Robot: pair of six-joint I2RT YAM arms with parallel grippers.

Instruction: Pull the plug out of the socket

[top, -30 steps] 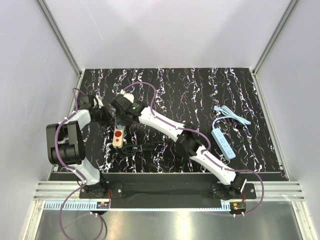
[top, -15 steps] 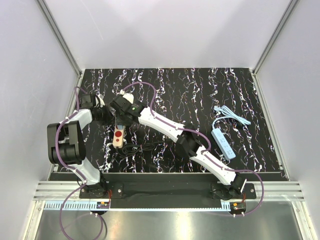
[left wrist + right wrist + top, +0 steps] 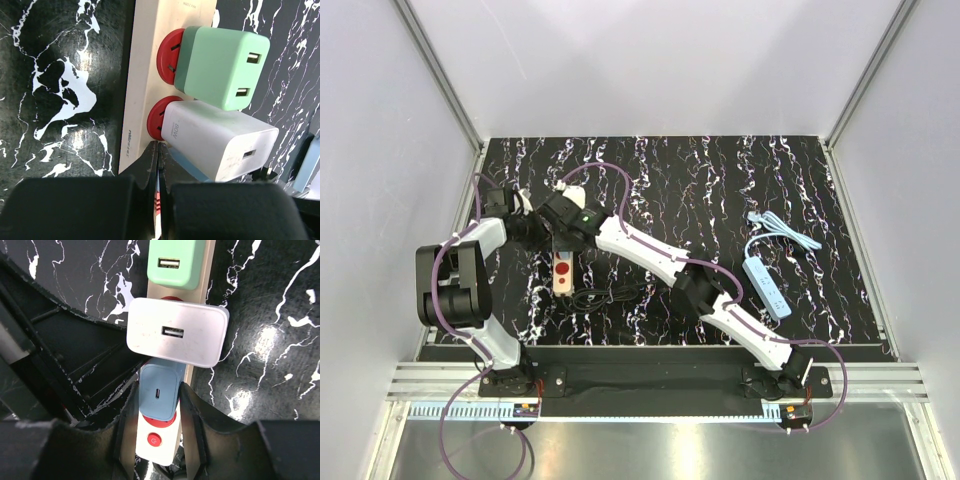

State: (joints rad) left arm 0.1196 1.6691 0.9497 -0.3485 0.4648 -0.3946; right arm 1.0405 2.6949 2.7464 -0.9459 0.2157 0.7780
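The beige socket strip (image 3: 561, 275) lies at the left of the table and carries three adapters in a row. In the right wrist view these are a green one (image 3: 175, 262), the white plug (image 3: 177, 332) and a light blue one (image 3: 159, 402) beside the strip's red button end (image 3: 155, 445). My right gripper (image 3: 157, 390) is closed on the sides of the light blue adapter, right next to the white plug. My left gripper (image 3: 159, 146) is shut and empty, its tips on the strip's beige face (image 3: 145, 50) beside the white plug (image 3: 220, 137), below the green adapter (image 3: 222, 65).
The strip's black cord (image 3: 605, 297) coils just near the strip. A light blue power strip (image 3: 765, 285) with a blue cord lies at the right. Both arms crowd together over the beige strip near the left wall (image 3: 470, 190).
The near end of the beige strip has shifted slightly to the right, and both grippers moved a little with it. Both grippers hold as before.
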